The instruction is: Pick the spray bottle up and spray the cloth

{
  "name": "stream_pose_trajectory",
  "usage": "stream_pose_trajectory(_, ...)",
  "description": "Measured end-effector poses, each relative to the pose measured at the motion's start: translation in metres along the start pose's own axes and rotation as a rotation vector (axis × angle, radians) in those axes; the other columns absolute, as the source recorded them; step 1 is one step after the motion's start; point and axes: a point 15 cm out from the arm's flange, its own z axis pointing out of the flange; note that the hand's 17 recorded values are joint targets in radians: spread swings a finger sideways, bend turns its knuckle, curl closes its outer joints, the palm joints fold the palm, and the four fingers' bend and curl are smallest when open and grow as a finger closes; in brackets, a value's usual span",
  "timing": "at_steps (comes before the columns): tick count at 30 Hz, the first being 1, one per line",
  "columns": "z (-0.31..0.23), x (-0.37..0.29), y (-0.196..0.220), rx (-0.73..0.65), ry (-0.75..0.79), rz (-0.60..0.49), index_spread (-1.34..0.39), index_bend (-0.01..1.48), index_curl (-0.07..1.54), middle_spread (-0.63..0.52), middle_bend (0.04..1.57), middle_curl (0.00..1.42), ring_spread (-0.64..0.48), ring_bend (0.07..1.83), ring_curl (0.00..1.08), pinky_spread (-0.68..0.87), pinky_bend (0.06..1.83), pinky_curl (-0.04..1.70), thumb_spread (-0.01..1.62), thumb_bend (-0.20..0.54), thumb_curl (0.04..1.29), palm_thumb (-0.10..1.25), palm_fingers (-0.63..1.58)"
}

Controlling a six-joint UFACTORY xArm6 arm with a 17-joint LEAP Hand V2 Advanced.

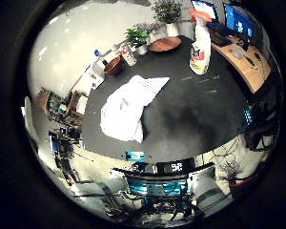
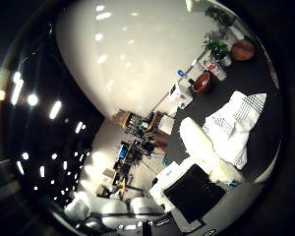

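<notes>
While spray bottle [image 1: 200, 47] stands upright beyond cloth [image 1: 128, 107] on table [image 1: 195, 119], label print unreadable; robot hand [image 2: 201, 147] state unclear.

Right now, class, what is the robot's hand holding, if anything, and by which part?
Nothing is held. The spray bottle stands alone on the black table, apart from the hand, and the white cloth lies loose on the table.

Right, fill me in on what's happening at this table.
Nothing is being held yet. The robot's white and black hand is above the dark table, well clear of everything on it. A crumpled white cloth lies near the middle of the table. The white spray bottle with an orange trigger stands upright and untouched toward the far edge, apart from the cloth. Potted plants and wooden bowls sit at the back.
</notes>
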Motion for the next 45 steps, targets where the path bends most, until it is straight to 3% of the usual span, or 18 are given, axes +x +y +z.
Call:
stream_pose_trajectory(16,-0.019,0.028,-0.027,0.106,0.076,0.052,-0.06,0.18,0.32,0.26,0.19,0.29,0.37,0.36,0.23,0.68,0.81,0.21,1.00,-0.017,0.63,0.82,0.17)
stream_pose_trajectory(26,-0.053,0.042,-0.066,0.214,0.159,0.069,-0.06,0.18,0.33,0.27,0.18,0.28,0.38,0.35,0.23,0.69,0.83,0.21,1.00,-0.019,0.62,0.82,0.16)
stream_pose_trajectory(31,-0.067,0.073,-0.076,0.222,0.211,0.141,-0.04,0.17,0.33,0.27,0.19,0.28,0.38,0.35,0.23,0.68,0.83,0.21,1.01,-0.024,0.62,0.77,0.15)
stream_pose_trajectory(45,-0.124,0.110,-0.122,0.434,0.209,0.148,-0.02,0.17,0.31,0.27,0.19,0.29,0.38,0.38,0.24,0.67,0.86,0.21,1.04,-0.025,0.60,0.64,0.15)
